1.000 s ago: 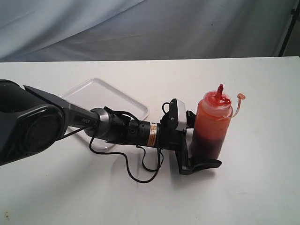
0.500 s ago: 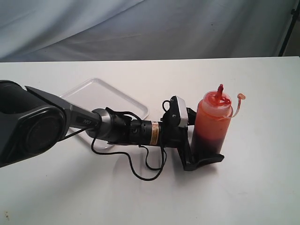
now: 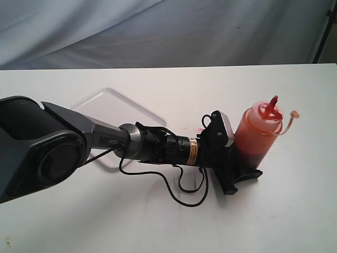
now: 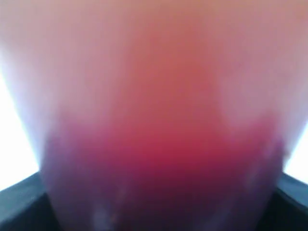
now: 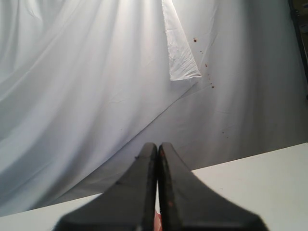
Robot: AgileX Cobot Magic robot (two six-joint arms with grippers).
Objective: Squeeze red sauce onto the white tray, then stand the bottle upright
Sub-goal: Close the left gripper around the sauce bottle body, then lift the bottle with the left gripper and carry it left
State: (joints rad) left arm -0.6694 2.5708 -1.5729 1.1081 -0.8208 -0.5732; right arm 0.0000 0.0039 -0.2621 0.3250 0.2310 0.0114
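Observation:
The bottle (image 3: 258, 134) stands on the table right of centre, leaning to the right, its red nozzle (image 3: 272, 103) pointing up and right and the small cap (image 3: 294, 113) hanging on its tether. Dark red sauce (image 3: 254, 153) fills its lower part. My left gripper (image 3: 243, 164) is shut on the bottle low down, one black finger (image 3: 245, 176) showing at its base. In the left wrist view the bottle (image 4: 159, 96) fills the picture as a blur. The white tray (image 3: 108, 108) lies at the left, behind the arm. My right gripper (image 5: 158, 147) is shut, empty, facing the curtain.
A black cable (image 3: 187, 192) loops from the left arm down onto the table. A small pinkish-red mark (image 3: 202, 130) shows on the table just behind the left wrist. A grey-white curtain (image 3: 168, 31) hangs behind the table's far edge.
My left arm has reached further right, carrying the bottle with it. The bottle stood upright before and now leans to the right.

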